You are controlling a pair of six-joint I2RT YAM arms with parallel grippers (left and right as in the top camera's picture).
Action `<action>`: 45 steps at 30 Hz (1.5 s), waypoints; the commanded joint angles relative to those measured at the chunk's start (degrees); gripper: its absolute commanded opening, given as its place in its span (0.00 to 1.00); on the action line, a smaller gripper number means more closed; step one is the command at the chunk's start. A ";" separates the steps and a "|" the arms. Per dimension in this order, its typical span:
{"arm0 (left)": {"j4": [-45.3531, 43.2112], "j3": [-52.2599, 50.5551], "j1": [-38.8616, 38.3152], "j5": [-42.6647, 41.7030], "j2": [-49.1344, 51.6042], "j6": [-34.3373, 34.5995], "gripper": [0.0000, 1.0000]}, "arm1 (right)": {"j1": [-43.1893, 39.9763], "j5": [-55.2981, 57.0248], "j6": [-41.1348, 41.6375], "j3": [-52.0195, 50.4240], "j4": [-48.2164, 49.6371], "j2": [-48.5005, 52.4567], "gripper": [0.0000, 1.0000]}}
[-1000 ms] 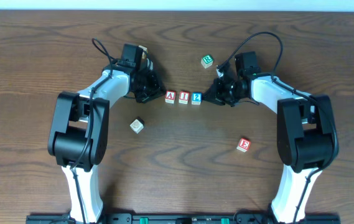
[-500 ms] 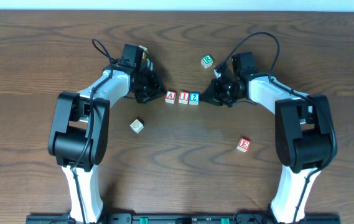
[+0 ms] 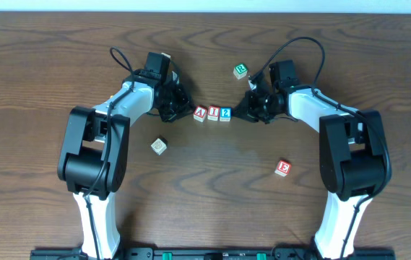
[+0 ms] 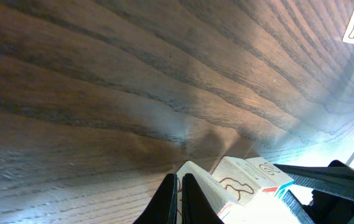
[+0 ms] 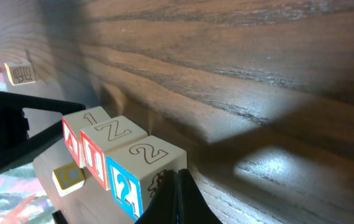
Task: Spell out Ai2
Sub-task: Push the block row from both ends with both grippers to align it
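Three blocks sit side by side in a row at mid-table: a red A block (image 3: 200,113), a red I block (image 3: 213,113) and a blue 2 block (image 3: 225,113). My left gripper (image 3: 188,112) is shut and empty, its tips against the A block's left side (image 4: 196,180). My right gripper (image 3: 238,114) is shut and empty, its tips against the 2 block's right side (image 5: 158,163). In the right wrist view the row reads A (image 5: 71,142), I (image 5: 93,152), 2.
A green block (image 3: 240,70) lies behind the row on the right. A cream block (image 3: 159,145) lies front left. A red block (image 3: 283,167) lies front right.
My left gripper has moved right and pushed the A block against the I block. The row has closed up. The right gripper holds against the 2 block.
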State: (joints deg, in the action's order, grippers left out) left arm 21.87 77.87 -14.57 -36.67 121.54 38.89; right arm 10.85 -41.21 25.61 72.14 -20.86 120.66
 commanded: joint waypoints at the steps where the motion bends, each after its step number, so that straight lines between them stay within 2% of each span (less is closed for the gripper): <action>1: 0.20 0.28 -0.17 0.87 1.07 1.88 0.06 | 0.48 -0.83 1.46 0.02 0.37 0.85 0.02; 11: 0.46 0.28 -0.17 1.95 1.07 3.13 0.06 | 0.48 -1.05 1.88 0.02 0.28 0.85 0.01; 18: 3.96 0.28 -0.09 5.33 1.07 2.80 0.06 | 0.48 -1.05 2.01 0.02 -0.04 0.85 0.01; 24: 7.34 0.28 -0.15 6.23 1.07 -2.32 0.06 | 0.48 -1.05 1.99 0.02 -0.70 0.85 0.01; 32: 10.95 0.28 -0.76 8.28 -0.15 -12.87 0.06 | 0.48 -1.05 1.57 0.02 -1.29 0.85 0.02; 40: 13.60 0.28 -6.19 19.45 -3.50 -25.31 0.06 | 0.44 -1.05 1.57 0.02 -1.42 0.85 0.02; 45: 13.70 0.28 -10.47 23.76 -3.50 -27.82 0.06 | 0.44 -1.05 1.57 0.02 -1.44 0.85 0.02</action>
State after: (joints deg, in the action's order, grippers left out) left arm 35.24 78.67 -23.44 -17.98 118.45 14.57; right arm 10.85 -41.56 26.79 72.14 -22.20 120.66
